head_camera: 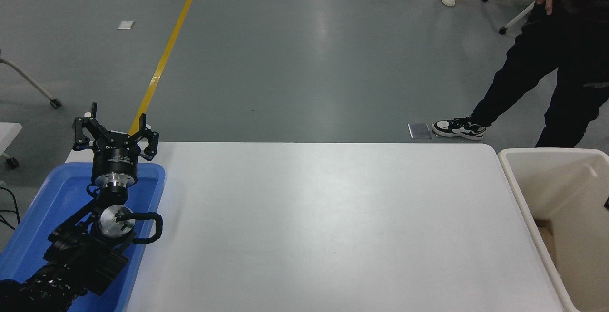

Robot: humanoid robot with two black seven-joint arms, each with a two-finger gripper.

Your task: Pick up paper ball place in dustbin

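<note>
- Left gripper [115, 133]: black fingers spread, holding nothing, parked over the shallow blue plastic tray [33, 221].
- Right gripper: out of view, so its fingers cannot be judged.
- White worktop [323, 226]: no paper ball visible on it.
- Cream-beige rectangular plastic dustbin [516, 188], right edge: the ball cannot be made out inside; the drop looks imminent or done.
</note>
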